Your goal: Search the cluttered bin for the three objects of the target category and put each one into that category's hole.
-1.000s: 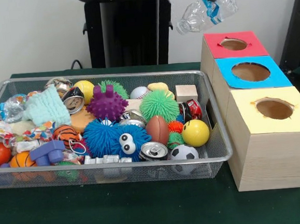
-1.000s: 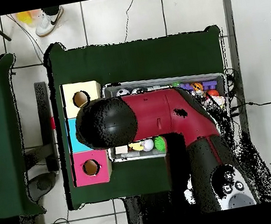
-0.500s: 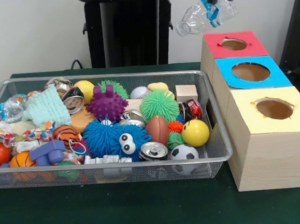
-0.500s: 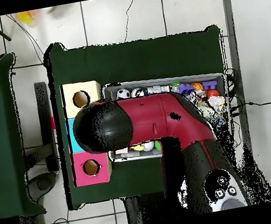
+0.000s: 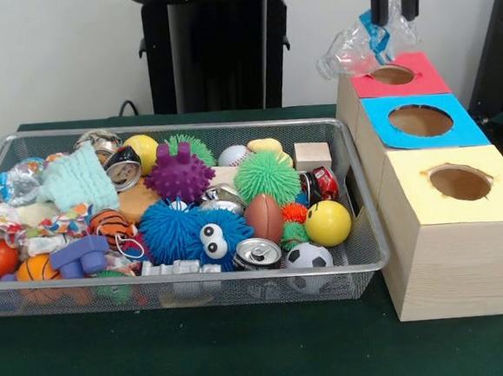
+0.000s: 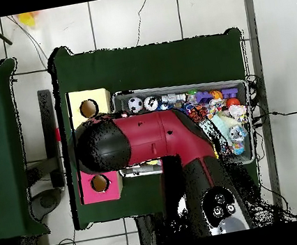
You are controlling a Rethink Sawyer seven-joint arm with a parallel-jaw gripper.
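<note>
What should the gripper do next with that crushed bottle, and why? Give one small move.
Probably lower a little and ease the crushed plastic bottle toward the red-topped box's hole, then release. The gripper holds the bottle by one end just above that box's near-left edge, and most of the bottle hangs left of the hole, not over it.

The red arm (image 6: 154, 138) lies across the bin (image 6: 238, 84) and the boxes (image 6: 78, 106).

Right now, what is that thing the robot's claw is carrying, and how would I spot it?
Look at the row of three wooden boxes beside the wire basket, and find the farthest one, with the red top. Hanging just above it, pinched in the gripper, is a crumpled plastic bottle. It is clear with a blue label, the only thing held in the air.
</note>
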